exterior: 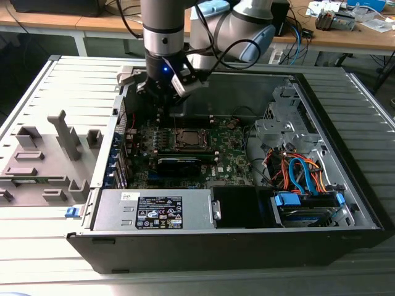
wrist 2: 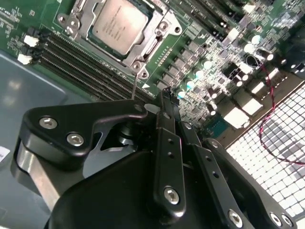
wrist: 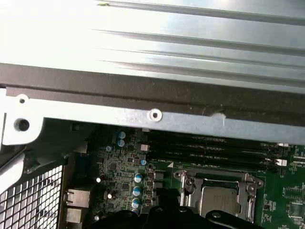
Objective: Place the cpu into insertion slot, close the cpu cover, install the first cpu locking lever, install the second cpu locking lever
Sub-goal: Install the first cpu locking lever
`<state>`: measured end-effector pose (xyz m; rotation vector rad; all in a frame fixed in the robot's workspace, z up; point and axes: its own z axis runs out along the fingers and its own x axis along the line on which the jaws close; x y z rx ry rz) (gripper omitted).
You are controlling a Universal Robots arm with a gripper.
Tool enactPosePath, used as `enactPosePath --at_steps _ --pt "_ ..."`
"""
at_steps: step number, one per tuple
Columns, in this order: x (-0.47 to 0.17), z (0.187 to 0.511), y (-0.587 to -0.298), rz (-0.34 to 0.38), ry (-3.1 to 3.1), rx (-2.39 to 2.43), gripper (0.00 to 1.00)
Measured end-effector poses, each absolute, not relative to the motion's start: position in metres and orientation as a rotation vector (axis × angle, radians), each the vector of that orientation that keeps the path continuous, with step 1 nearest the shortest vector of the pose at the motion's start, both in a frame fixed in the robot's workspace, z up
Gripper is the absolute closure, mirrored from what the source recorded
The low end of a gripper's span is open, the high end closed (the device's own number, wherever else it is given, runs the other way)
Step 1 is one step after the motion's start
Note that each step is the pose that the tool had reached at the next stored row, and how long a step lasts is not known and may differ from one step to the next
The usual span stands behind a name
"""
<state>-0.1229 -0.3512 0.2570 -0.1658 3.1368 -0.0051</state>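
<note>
Green motherboard point(wrist 2: 200, 43) around a dull silver-grey cpu point(wrist 2: 119, 25); black gripper point(wrist 2: 164, 98) beside it; red, perhaps pinkish, wire point(wrist 2: 267, 95) over a white grid panel point(wrist 2: 271, 143).

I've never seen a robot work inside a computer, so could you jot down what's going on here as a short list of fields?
Setting: open computer case lying on a slatted table
Worker: one robot arm, its hand lowered over the green motherboard
Hand contents: nothing seen in it
Cpu: seated in the insertion slot
Cpu cover: down around the chip
Nearby: power supply, orange and blue cables
</note>
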Motion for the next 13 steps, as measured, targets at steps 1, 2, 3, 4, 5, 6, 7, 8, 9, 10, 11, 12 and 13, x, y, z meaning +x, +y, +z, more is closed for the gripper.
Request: enactPosePath --at_steps 1,2,3,4,5,6,7,8,9,10,11,12,13 --pt "-0.122 0.257 -0.349 -0.005 3.137 -0.166 0.89" --pt "-0.121 0.257 -0.347 -0.005 3.137 -0.166 0.89" --pt "-0.12 0.257 -0.346 -0.005 3.137 -0.166 0.89" --pt "-0.12 0.257 -0.345 -0.005 3.137 -0.166 0.89" --pt "-0.119 0.257 -0.344 -0.005 3.137 -0.166 0.89" --pt "-0.118 0.257 -0.344 -0.005 3.137 -0.166 0.89" --pt "-0.117 0.257 -0.344 -0.005 3.137 -0.166 0.89" --pt "-0.116 0.257 -0.343 -0.005 3.138 -0.166 0.89" --pt "-0.115 0.257 -0.343 -0.005 3.138 -0.166 0.89" --pt "-0.113 0.257 -0.343 -0.005 3.139 -0.166 0.89" --pt "-0.112 0.257 -0.343 -0.005 3.139 -0.166 0.89" --pt "-0.111 0.257 -0.343 -0.005 3.139 -0.166 0.89" --pt "-0.109 0.257 -0.343 -0.005 3.139 -0.166 0.89"
